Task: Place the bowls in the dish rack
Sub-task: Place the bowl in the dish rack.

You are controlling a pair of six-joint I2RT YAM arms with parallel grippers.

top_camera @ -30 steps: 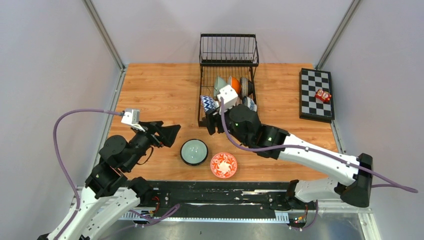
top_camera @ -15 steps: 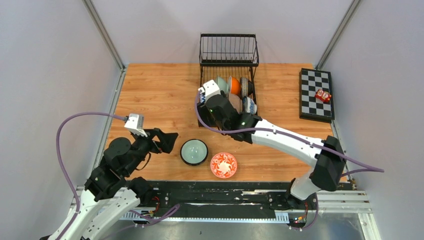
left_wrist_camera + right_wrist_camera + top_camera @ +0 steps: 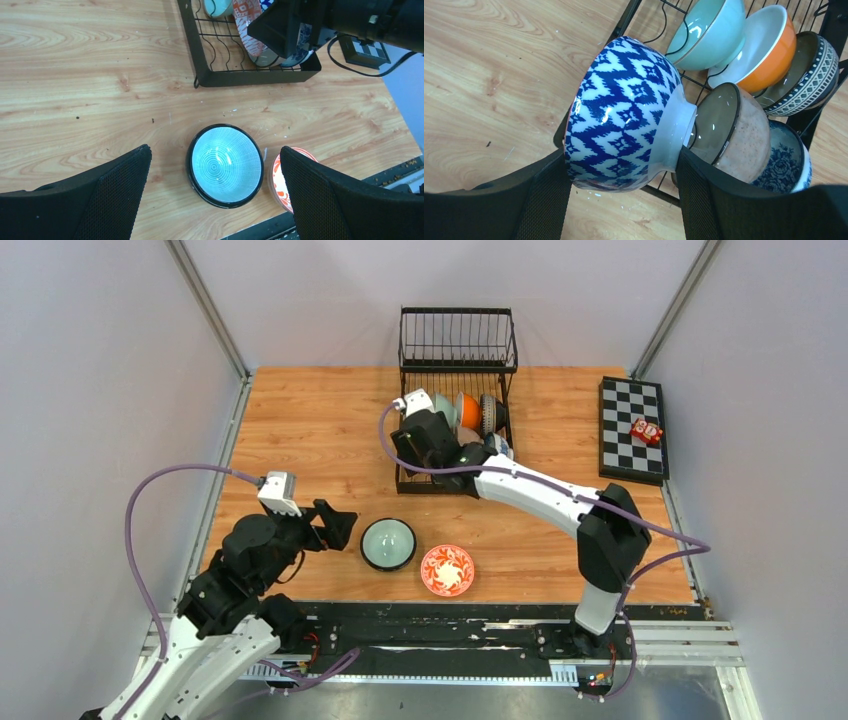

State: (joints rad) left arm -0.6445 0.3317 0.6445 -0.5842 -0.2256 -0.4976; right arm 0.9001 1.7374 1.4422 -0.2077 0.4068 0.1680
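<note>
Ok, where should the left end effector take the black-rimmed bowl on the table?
By the rim, from above: the bowl sits upright, mouth open, so one finger goes inside the wall, one outside. The open left end effector hangs to the left of it.

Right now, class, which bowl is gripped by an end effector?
The blue-and-white zigzag bowl, held on its side between the fingers of the right end effector. The rest sit free, either in the rack or on the table.

1. A robotics lab test cell: plain pale panel walls (image 3: 90, 390) box in the wooden worktop (image 3: 320, 430).
2. Metal corner posts (image 3: 205, 305) stand at the upper left and upper right.
3. Robot arms (image 3: 540, 498) trailing purple cables (image 3: 190, 469) are bolted to a black rail (image 3: 440, 615) along the bottom edge.
</note>
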